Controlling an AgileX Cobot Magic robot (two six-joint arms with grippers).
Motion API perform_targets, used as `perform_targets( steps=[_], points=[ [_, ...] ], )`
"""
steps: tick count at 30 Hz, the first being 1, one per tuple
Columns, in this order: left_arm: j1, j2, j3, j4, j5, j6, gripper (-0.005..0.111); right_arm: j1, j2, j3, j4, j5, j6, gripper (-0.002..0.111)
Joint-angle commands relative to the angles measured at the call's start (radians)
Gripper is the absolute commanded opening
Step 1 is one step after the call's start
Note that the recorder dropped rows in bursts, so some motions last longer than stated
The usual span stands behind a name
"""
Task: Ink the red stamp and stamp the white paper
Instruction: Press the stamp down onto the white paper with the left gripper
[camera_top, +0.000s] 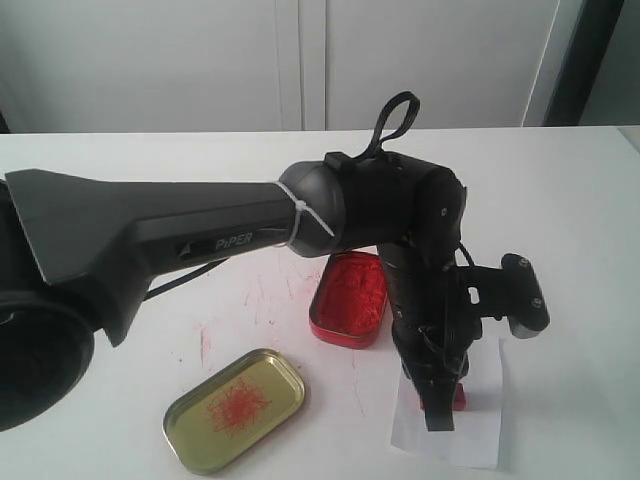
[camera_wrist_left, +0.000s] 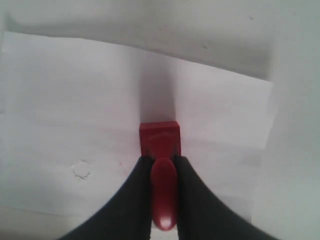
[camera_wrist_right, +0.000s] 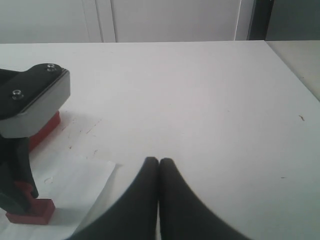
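My left gripper (camera_wrist_left: 162, 161) is shut on the knob of the red stamp (camera_wrist_left: 160, 137). The stamp's rectangular base rests flat on the white paper (camera_wrist_left: 75, 100). In the exterior view the same gripper (camera_top: 438, 400) points down over the paper (camera_top: 470, 425) at the front right, and a bit of the stamp (camera_top: 459, 396) shows beside its fingers. The right wrist view shows the stamp (camera_wrist_right: 31, 212) on the paper (camera_wrist_right: 75, 185) under the left arm. My right gripper (camera_wrist_right: 159, 162) is shut on nothing, well above the tabletop beside the paper's edge.
The open red ink tin (camera_top: 350, 298) lies behind the paper, partly hidden by the left arm. Its gold lid (camera_top: 234, 408) with red smudges lies at the front left. Faint red marks (camera_top: 262, 296) stain the white table. The left arm (camera_top: 180, 235) spans the middle.
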Motion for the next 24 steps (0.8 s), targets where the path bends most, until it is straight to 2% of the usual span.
perform_targets(
  steps=[1,15,24],
  points=[
    [-0.003,0.013,0.006,-0.018,0.02,-0.012,0.0,0.0,-0.005,0.007,-0.007,-0.002,-0.011,0.0],
    [-0.003,0.139,0.006,-0.029,0.115,-0.012,0.0,0.0,-0.005,0.007,-0.007,-0.002,-0.011,0.0],
    [-0.003,0.143,0.006,-0.029,0.085,-0.012,0.0,0.0,-0.005,0.007,-0.007,-0.002,-0.011,0.0]
  ],
)
